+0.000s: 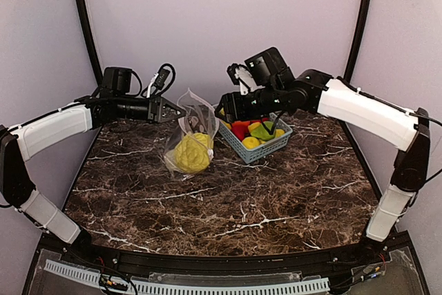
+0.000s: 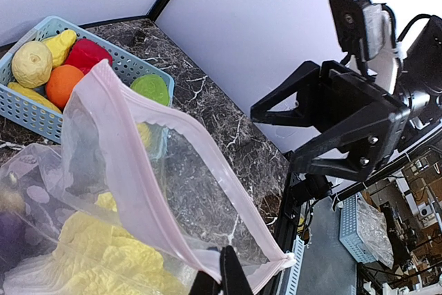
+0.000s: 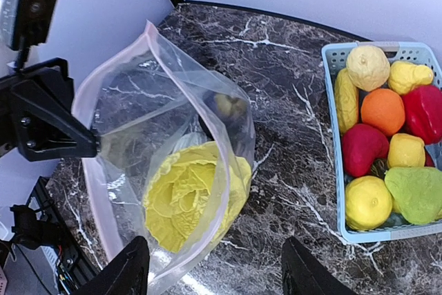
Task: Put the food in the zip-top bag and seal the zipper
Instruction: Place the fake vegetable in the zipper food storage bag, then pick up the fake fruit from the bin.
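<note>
The clear dotted bag (image 1: 190,136) stands on the dark marble surface (image 1: 228,198), left of centre, with its mouth open and lifted. Its pink zipper (image 2: 131,164) is unsealed, the two strips spread apart in a loop. A yellow cabbage (image 3: 193,198) lies at the bottom of the bag, and a dark purple piece shows dimly beside it in the left wrist view. The left fingers (image 1: 179,110) are pinched tight on the bag's rim at its left corner, holding it up. The right fingers (image 1: 225,106) are spread wide with nothing between them and hang just beside the bag's mouth, between bag and basket. The light blue basket (image 3: 331,101) sits near the bag on its right. It holds yellow, orange, red and green fruit pieces (image 3: 383,112).
</note>
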Motion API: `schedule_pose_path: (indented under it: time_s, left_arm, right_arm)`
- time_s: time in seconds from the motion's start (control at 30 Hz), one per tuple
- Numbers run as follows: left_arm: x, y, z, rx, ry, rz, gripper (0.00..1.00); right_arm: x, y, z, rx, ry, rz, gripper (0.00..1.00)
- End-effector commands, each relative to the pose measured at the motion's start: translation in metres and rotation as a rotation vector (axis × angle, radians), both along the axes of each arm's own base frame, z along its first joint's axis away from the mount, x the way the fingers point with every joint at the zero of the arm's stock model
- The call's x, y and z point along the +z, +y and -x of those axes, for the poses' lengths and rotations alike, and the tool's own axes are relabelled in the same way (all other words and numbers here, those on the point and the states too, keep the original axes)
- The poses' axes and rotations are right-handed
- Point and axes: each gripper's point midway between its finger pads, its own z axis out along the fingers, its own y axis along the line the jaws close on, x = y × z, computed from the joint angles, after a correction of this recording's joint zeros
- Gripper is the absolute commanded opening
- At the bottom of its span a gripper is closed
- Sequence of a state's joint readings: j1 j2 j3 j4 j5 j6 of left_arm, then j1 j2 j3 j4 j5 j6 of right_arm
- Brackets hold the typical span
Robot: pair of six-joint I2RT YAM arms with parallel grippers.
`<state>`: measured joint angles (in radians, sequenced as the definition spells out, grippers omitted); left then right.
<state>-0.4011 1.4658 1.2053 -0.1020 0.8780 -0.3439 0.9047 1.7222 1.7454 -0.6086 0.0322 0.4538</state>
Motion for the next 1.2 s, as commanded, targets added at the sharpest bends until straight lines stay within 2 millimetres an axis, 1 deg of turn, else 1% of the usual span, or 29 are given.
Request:
schedule_pose_path:
  time_s: [0.0, 0.13, 0.27, 0.37, 0.5, 0.63, 0.77, 0.83, 0.93, 1.07, 1.17]
  left_arm:
    - [0.007, 0.003, 0.005, 0.000, -0.035, 0.003, 0.01]
    - [0.009, 0.008, 0.003, 0.031, -0.064, -0.027, 0.01]
    - [0.013, 0.012, 0.003, 0.055, -0.098, -0.049, 0.01]
    - [0.014, 0.014, 0.003, 0.061, -0.109, -0.060, 0.01]
    - [0.016, 0.015, 0.004, 0.062, -0.118, -0.073, 0.01]
    - [0.018, 0.017, 0.005, 0.065, -0.134, -0.080, 0.01]
    - [0.013, 0.017, 0.003, 0.067, -0.127, -0.087, 0.01]
    - [0.010, 0.016, 0.002, 0.065, -0.116, -0.089, 0.01]
    - [0.006, 0.014, 0.000, 0.060, -0.101, -0.088, 0.01]
    - [0.002, 0.013, -0.001, 0.058, -0.091, -0.089, 0.01]
    - [0.001, 0.013, -0.001, 0.056, -0.086, -0.089, 0.01]
  right_arm:
    - [-0.027, -0.009, -0.017, -0.064, 0.036, 0.049, 0.62]
    - [-0.042, -0.024, -0.031, -0.117, 0.059, 0.075, 0.61]
    - [-0.055, -0.048, -0.041, -0.173, 0.069, 0.113, 0.64]
    - [-0.064, -0.073, -0.051, -0.221, 0.067, 0.149, 0.68]
    - [-0.090, -0.108, -0.065, -0.274, 0.103, 0.205, 0.74]
    - [-0.109, -0.130, -0.077, -0.289, 0.125, 0.221, 0.83]
    - [-0.122, -0.141, -0.092, -0.284, 0.147, 0.197, 0.87]
    - [-0.128, -0.143, -0.099, -0.281, 0.150, 0.193, 0.87]
    - [-0.136, -0.152, -0.113, -0.304, 0.150, 0.199, 0.86]
    - [-0.144, -0.151, -0.126, -0.283, 0.167, 0.161, 0.79]
    - [-0.151, -0.147, -0.133, -0.270, 0.176, 0.162, 0.78]
